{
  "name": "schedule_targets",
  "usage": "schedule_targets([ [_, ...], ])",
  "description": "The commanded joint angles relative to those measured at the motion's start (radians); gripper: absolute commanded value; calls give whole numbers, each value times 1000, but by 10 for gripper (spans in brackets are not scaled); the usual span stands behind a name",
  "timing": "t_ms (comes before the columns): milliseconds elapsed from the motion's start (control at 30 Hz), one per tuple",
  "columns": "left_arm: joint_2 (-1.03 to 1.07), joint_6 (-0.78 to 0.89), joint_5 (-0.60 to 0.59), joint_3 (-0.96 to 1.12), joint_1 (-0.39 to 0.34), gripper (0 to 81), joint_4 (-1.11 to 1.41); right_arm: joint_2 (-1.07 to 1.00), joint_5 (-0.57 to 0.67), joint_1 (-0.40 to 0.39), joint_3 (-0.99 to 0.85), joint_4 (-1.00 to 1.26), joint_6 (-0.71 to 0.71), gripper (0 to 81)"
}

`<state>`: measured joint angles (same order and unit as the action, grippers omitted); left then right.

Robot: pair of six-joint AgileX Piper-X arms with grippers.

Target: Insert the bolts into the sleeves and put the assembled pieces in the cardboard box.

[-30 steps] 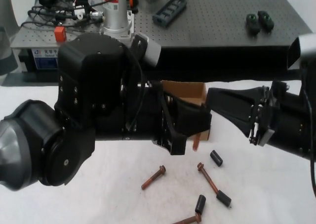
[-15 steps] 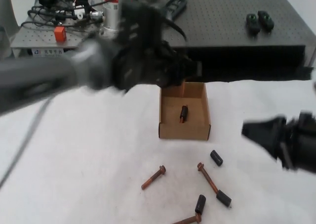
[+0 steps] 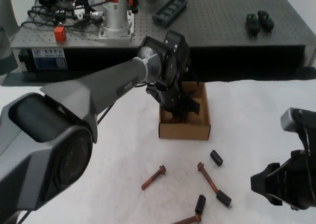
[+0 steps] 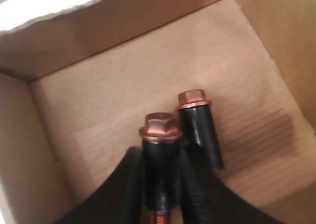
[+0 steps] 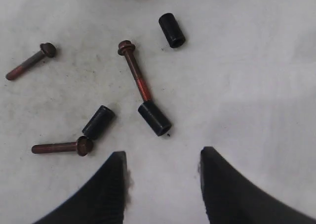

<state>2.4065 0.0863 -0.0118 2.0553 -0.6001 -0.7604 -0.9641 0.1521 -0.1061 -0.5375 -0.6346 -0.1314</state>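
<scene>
The cardboard box [image 3: 183, 131] stands on the white cloth. My left gripper [image 3: 185, 110] hangs down inside it, shut on an assembled piece [image 4: 159, 150]: a black sleeve with a copper bolt head at its top. A second assembled piece [image 4: 198, 130] lies on the box floor [image 4: 113, 90] right beside it. My right gripper [image 5: 163, 157] stands open above the cloth, near three loose bolts [image 5: 134, 70] [image 5: 27, 63] [image 5: 61, 147] and three loose black sleeves [image 5: 172, 30] [image 5: 154, 118] [image 5: 98, 121]. One sleeve touches the tip of the middle bolt. The right gripper [image 3: 276, 184] sits at the near right.
Loose bolts [image 3: 153, 177] and sleeves [image 3: 216, 157] lie in front of the box. Behind the cloth is a raised black perforated bench [image 3: 222, 21] with a black tray [image 3: 169, 10], cables, an orange block [image 3: 59, 33] and two small black-green parts [image 3: 259, 21].
The left arm swung from close to the camera out to the box and lowered its gripper with the assembled piece into it. The right arm drew back toward the near right.
</scene>
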Motion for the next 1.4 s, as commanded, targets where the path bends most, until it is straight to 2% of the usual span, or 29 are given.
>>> schedule_targets([
  [0,-6,-12,12,19,-1,42,-1,-54,-31,-11,-35,-9,49,349],
  [167,-24,-12,12,19,-1,230,-18,-287,-75,-38,-158,-9,131,349],
  [267,-64,-21,12,19,-1,300,-52,-452,-100,-52,-266,-11,181,349],
  [533,-261,-36,143,-27,11,265,-215,-780,-203,-92,-547,-116,327,349],
  [667,-394,-46,159,-216,11,212,-194,-872,-200,-94,-639,-157,336,349],
  [800,-532,-50,154,-479,11,214,-68,-918,-202,-94,-668,-166,350,345],
  [900,-593,-92,92,-613,11,214,-18,-936,-204,-94,-667,-163,350,274],
  [1033,-610,-150,26,-697,11,214,-32,-951,-206,-94,-667,-167,355,111],
  [1133,-608,-197,-63,-731,11,252,-41,-959,-206,-94,-667,-177,355,34],
  [1200,-608,-237,-118,-744,11,328,-30,-959,-206,-94,-667,-172,355,1],
  [1267,-604,-268,-141,-745,11,391,-28,-941,-204,-92,-667,-162,355,29],
  [1367,-591,-346,-152,-745,11,402,-32,-882,-199,-78,-667,-146,355,29],
])
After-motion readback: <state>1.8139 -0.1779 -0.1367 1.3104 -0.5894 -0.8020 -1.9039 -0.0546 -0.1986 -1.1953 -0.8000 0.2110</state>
